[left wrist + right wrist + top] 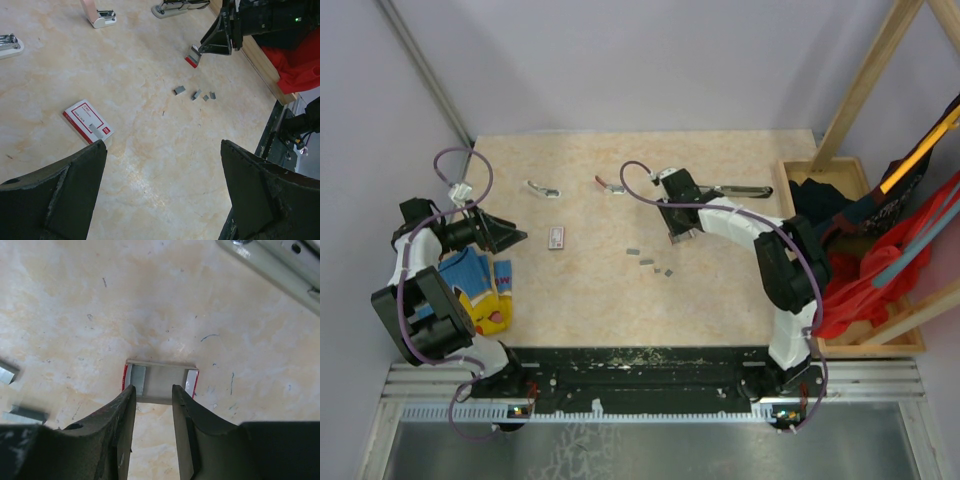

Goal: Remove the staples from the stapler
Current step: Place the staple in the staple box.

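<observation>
Overhead view, near wrist views, shared table [600, 300]

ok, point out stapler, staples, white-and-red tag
stapler [740, 190]: top external view, grey top arm.
staples [179, 90]: left wrist view, leftmost strip.
white-and-red tag [86, 119]: left wrist view, white face.

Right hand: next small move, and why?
Probably open the right hand wider and lift it straight up. Its jaws stand parted with the small grey-and-red piece at their tips, and loose staples lie close by, so sideways motion risks scattering them.
</observation>
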Available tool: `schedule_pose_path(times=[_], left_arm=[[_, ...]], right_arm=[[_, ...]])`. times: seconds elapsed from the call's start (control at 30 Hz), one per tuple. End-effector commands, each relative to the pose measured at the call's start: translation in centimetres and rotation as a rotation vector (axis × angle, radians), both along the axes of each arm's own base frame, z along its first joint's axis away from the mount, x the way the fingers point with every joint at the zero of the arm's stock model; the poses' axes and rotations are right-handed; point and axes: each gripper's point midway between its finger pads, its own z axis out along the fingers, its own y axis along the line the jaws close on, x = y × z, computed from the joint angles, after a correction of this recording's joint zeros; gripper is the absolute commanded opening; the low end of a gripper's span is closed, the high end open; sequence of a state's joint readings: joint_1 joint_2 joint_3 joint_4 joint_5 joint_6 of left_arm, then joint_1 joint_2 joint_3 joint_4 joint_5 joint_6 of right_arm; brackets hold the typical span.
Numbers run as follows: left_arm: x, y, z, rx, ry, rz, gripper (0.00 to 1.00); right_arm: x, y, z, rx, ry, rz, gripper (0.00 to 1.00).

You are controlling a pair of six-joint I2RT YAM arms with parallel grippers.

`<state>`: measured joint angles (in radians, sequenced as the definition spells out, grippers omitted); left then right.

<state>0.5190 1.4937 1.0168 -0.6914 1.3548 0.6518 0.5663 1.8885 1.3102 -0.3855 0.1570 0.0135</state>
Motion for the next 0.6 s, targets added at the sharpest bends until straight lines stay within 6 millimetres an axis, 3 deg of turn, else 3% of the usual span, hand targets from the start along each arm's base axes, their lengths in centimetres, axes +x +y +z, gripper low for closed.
schedule_pose_path(times=[0.0, 0.37, 0.57], left_arm=[[0.2, 0.1, 0.9, -0.011, -0.036, -0.010, 1.00], [0.1, 0.1, 1.1, -0.007, -0.040, -0.012, 1.00], [0.1, 0.1, 1.1, -0.009, -0.043, -0.015, 1.00]], right_arm=[[1.8, 1.9, 7.0, 0.073, -0.151, 0.136, 0.37], [-2.9, 6.7, 7.9, 0.167, -0.047, 0.689, 0.39], [-5.7, 8.1, 6.8, 0.191, 0.069, 0.907, 0.39]])
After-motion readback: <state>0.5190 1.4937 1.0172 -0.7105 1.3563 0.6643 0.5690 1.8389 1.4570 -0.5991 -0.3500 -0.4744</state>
